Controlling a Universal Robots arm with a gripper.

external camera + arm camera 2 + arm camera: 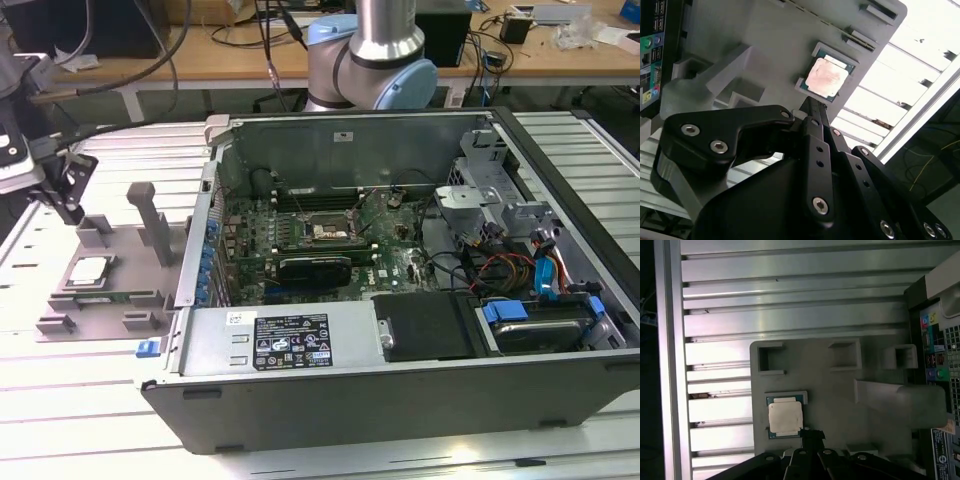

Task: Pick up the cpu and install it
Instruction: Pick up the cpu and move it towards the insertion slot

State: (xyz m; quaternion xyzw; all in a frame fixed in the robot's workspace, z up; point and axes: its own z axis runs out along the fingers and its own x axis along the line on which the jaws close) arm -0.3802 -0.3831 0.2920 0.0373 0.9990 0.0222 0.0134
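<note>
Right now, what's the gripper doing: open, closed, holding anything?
Gripper: shut, holding nothing, its tip next to the cpu lying in the grey tray.

Silver slatted alu-profile table [70, 410], open dark-grey desktop PC case [380, 400] lying flat approx centre, grey plastic fixture tray [130, 262] just beside it at 9 o'clock, exterior view.

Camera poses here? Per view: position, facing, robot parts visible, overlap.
Exterior view: off the arm, looking down into the open computer case, grey tray at the exterior view's left; arm behind, gripper above the tray.
First wrist view: on the wrist, looking down past the gripper at the cpu in the tray.
Second wrist view: on the wrist, gripper in front, cpu beyond.
Shared: cpu and tray in all three.
</note>
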